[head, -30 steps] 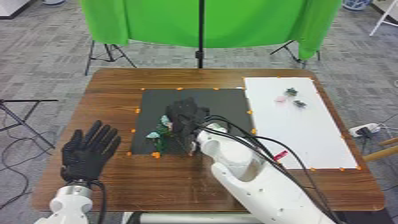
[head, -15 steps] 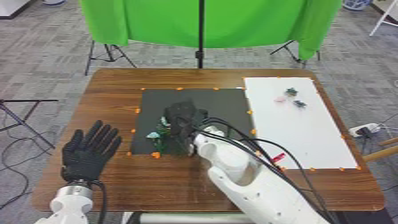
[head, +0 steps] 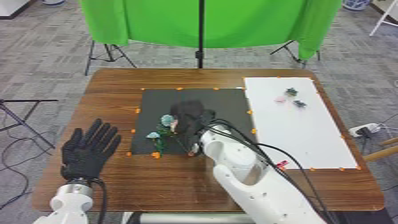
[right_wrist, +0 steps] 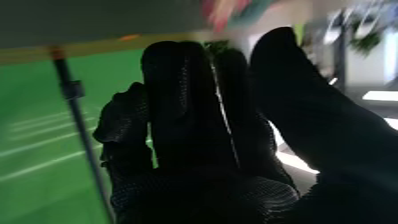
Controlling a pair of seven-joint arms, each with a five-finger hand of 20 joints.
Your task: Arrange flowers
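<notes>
The right hand is hanging over the black mat near blue flowers, fingers straight, thumb apart. The left hand is pointing forward, fingers spread.

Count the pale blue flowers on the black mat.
2: one flower just left of the right hand, another flower nearer the robot. That hand may hide more.

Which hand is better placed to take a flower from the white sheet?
Likely the right hand: over the dark mat, it is nearer the small flowers there; the left hand is farther left.
</notes>
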